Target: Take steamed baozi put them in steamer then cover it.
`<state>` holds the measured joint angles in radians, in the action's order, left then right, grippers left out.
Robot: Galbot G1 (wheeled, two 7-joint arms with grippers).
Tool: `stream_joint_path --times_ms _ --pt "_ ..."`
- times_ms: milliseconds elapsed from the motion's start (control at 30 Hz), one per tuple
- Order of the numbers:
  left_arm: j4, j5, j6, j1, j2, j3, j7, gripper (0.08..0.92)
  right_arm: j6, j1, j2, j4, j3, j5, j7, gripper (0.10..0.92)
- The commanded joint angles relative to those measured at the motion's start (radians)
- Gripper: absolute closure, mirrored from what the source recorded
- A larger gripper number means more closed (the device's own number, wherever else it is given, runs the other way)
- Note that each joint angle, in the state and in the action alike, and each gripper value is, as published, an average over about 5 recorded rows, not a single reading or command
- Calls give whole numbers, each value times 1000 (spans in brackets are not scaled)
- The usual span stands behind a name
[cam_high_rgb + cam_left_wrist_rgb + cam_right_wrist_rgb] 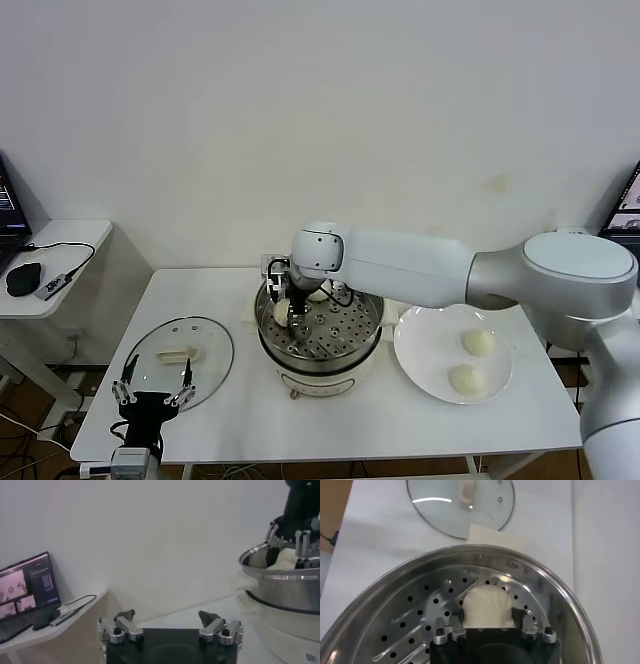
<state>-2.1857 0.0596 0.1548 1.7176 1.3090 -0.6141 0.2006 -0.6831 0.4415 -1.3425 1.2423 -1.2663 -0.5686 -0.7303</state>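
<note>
The steamer (322, 345) stands mid-table, its perforated tray (415, 615) showing inside. My right gripper (290, 308) reaches into its left side. In the right wrist view the gripper (487, 619) stands open, and a cream-white baozi (487, 606) rests on the tray between its fingers. Another baozi (320, 292) shows behind the gripper in the pot. Two more baozi (479, 342) (464, 378) lie on the white plate (425, 345). The glass cover (180, 360) lies flat on the table's left. My left gripper (153, 388) hangs open at the cover's near edge, holding nothing.
A side table (60, 250) with a mouse and cable stands to the left, with a laptop (25, 587) on it. The steamer's cream handle (497, 536) points toward the cover. The wall runs close behind the table.
</note>
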Motion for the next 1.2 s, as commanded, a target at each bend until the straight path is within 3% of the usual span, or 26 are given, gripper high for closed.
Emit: stream_joint_path --times_ms 33,333,733,933,1200 --pt "2 0 0 2 -1 0 0 177 27 102 76 74 7 30 -133 231" --pt "3 1 1 -1 -7 11 -1 177 194 300 414 302 -38 174 -342 203" --pt "9 6 -1 5 -14 38 1 177 335 270 875 511 -82 388 -402 203" --pt "-5 19 -5 12 -8 59 6 177 367 156 976 537 -78 493 -379 203" --pt "8 26 -1 8 -10 66 4 177 379 -193 1012 491 151 585 -332 203"
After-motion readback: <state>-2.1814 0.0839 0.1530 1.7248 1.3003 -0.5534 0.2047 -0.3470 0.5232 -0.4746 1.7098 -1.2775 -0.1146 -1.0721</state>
